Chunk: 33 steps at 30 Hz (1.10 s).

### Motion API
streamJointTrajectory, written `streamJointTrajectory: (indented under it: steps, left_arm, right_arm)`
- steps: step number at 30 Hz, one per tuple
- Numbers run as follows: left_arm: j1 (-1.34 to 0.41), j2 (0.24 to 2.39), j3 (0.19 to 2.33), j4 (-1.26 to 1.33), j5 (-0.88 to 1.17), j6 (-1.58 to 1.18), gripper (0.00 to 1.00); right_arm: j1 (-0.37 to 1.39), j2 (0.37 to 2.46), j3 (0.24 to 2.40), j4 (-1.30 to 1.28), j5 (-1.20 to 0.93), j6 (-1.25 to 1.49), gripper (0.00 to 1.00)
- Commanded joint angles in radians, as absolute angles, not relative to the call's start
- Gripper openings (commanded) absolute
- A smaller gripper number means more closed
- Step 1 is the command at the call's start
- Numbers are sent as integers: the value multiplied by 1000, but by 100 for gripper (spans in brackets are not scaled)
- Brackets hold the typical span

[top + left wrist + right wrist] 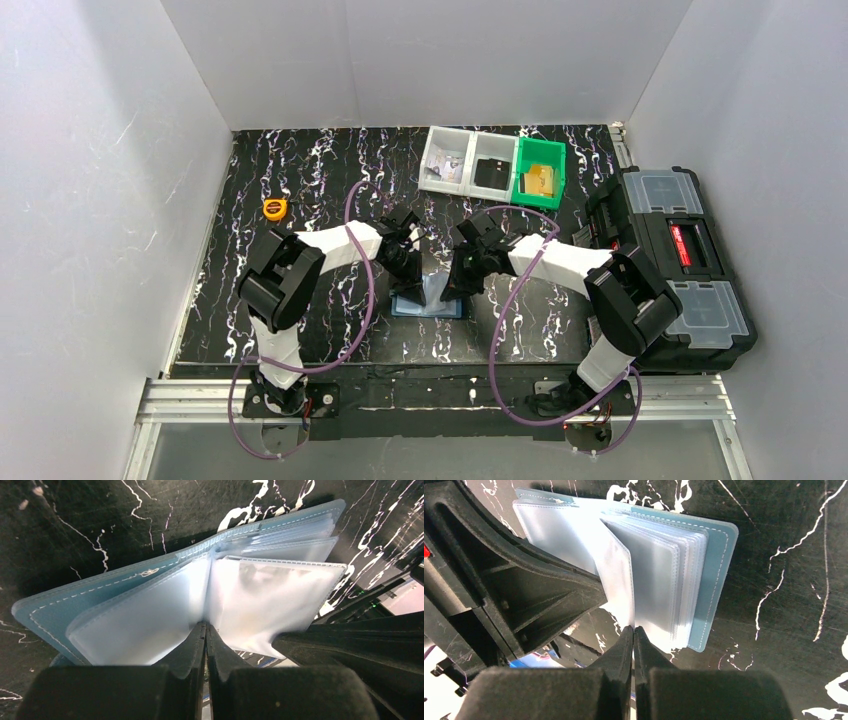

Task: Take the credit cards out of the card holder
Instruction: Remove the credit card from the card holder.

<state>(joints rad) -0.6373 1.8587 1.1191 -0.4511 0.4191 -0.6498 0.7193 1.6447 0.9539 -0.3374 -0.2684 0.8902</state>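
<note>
Two grippers are meeting over the card holder point(430, 308), which is lying open and flat on the black, white-veined table point(300, 180), just toward 6 o'clock from the table's middle in the top view. The left gripper point(413, 288) is reaching in from 9 o'clock and the right gripper point(452, 286) from 3 o'clock, with the two black heads sitting just beside each other.

In the left wrist view, the card holder point(75, 605) is showing a dusty-blue cover with pale stitching along its rounded edge. A fan of frosted, glossy plastic sleeves is rising from its spine. The left gripper point(205, 630) is pressing its tapered black fingers fully together, pinching the lower edge of the sleeves where two of them are meeting.

In the right wrist view, the card holder point(719, 580) is spreading its stack of thin, stitched, translucent pockets toward 3 o'clock. One single sleeve is standing up apart from the stack. The right gripper point(633, 630) is clamping its fingers tight on the bottom edge of that sleeve, with no gap showing between them. I cannot tell whether any card is sitting inside the pockets.

At 12 o'clock, two clear bins point(468, 160) and a green bin point(540, 172) are standing side by side. An orange tape measure point(275, 208) is lying at 10 o'clock, and a black toolbox point(670, 260) is sitting at 3 o'clock.
</note>
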Motion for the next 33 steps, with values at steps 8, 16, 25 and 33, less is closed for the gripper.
streamJointTrajectory:
  steps: [8, 16, 25, 33]
  left_arm:
    - [-652, 1744, 1150, -609, 319, -615, 14]
    - [-634, 1694, 1135, -623, 300, -609, 15]
    - [-601, 1643, 1131, -640, 301, -593, 14]
    - [-575, 1588, 1133, -673, 301, -574, 14]
  right_arm:
    - [712, 1570, 975, -432, -191, 840, 1]
    - [710, 1559, 1043, -509, -162, 795, 1]
    - [728, 1652, 1181, -510, -227, 800, 13]
    - [756, 1793, 1275, -461, -284, 839, 39]
